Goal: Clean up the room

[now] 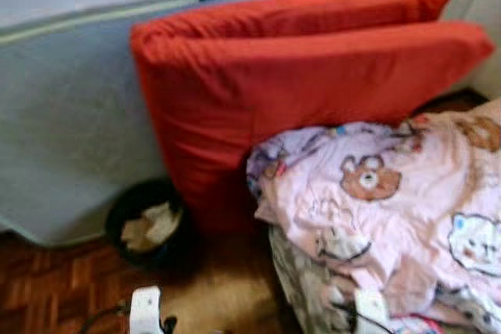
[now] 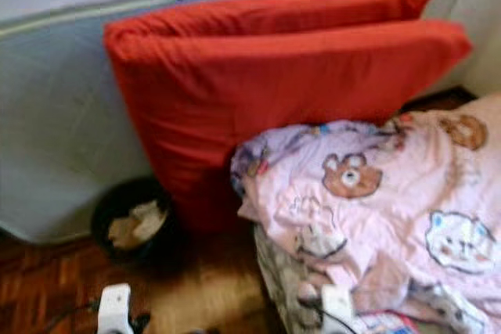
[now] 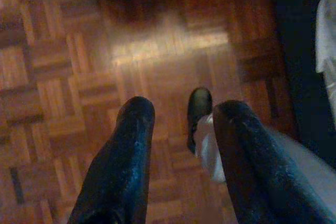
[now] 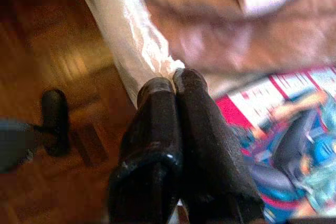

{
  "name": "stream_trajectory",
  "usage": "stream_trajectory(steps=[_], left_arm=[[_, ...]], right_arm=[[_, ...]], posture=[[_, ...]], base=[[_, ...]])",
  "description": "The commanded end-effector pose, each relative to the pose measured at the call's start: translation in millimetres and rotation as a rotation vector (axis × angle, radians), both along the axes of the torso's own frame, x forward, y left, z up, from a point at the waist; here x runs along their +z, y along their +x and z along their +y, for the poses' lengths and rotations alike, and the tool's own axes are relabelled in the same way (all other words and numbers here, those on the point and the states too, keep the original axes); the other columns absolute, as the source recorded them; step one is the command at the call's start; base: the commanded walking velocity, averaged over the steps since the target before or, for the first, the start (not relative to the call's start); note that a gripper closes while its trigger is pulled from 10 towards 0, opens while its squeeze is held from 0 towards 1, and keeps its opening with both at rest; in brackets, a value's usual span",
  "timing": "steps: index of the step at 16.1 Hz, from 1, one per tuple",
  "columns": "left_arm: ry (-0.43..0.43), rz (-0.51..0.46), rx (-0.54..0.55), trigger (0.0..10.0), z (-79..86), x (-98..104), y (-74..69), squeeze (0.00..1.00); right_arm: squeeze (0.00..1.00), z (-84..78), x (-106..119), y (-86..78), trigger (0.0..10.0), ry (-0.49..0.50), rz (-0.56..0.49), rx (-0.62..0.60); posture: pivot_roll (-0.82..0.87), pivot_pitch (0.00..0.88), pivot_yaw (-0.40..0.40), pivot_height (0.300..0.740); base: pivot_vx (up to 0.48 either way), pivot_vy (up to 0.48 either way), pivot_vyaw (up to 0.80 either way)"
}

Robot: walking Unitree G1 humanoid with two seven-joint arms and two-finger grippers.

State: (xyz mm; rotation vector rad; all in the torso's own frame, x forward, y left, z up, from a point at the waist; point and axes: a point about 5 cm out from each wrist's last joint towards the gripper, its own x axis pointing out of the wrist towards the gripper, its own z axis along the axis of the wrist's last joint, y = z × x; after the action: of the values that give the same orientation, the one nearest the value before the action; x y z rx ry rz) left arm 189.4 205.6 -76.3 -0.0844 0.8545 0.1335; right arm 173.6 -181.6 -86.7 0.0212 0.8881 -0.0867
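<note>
A pink blanket (image 1: pixel 407 209) printed with bears lies bunched on the right, over a heap of other cloth. A folded red mattress leans against a grey-blue mattress (image 1: pixel 70 115) behind it. My right gripper (image 4: pixel 172 80) is shut, low at the blanket's near edge, its tips against a strip of white fabric (image 4: pixel 131 30); whether any cloth is pinched I cannot tell. My left gripper (image 3: pixel 184 108) hangs open over the parquet floor (image 3: pixel 68 93) with nothing between its fingers.
A black bin (image 1: pixel 149 228) holding crumpled paper stands on the floor at the left, beside the red mattress. A colourful printed sheet (image 4: pixel 294 129) lies under the cloth heap. My own black foot (image 4: pixel 55 119) stands on the parquet.
</note>
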Motion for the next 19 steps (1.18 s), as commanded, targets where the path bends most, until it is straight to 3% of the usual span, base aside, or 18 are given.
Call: stream_trajectory(steps=[1, 8, 12, 19], left_arm=[[0.009, 0.009, -0.014, 10.0, -1.0, -1, -0.3, 0.0], [-0.013, -0.001, 0.0, 10.0, -1.8, 1, 2.2, 0.0], [-0.013, -0.001, -0.004, 10.0, -2.3, 1, 3.3, 0.0], [-0.014, -0.001, 0.001, 10.0, -2.6, 1, 2.3, 0.0]], right_arm=[[0.0, -5.8, -5, -13.0, 10.0, -0.01, 0.047, -0.02], [0.0, -8.1, -5, -14.7, 10.0, -0.004, 0.038, -0.032], [0.0, -24.6, -9, -30.8, 10.0, -0.016, 0.067, -0.045], [0.0, -26.3, -10, -35.0, 10.0, -0.015, 0.083, -0.042]], posture=[[0.02, 0.102, 0.043, 0.74], [0.02, 0.096, 0.048, 0.74], [0.02, 0.105, 0.047, 0.74], [0.02, 0.112, 0.047, 0.74]], base=[[0.0, 0.0, 0.0], [0.0, 0.0, 0.0], [0.0, 0.299, 0.0], [0.0, 0.298, 0.0]])
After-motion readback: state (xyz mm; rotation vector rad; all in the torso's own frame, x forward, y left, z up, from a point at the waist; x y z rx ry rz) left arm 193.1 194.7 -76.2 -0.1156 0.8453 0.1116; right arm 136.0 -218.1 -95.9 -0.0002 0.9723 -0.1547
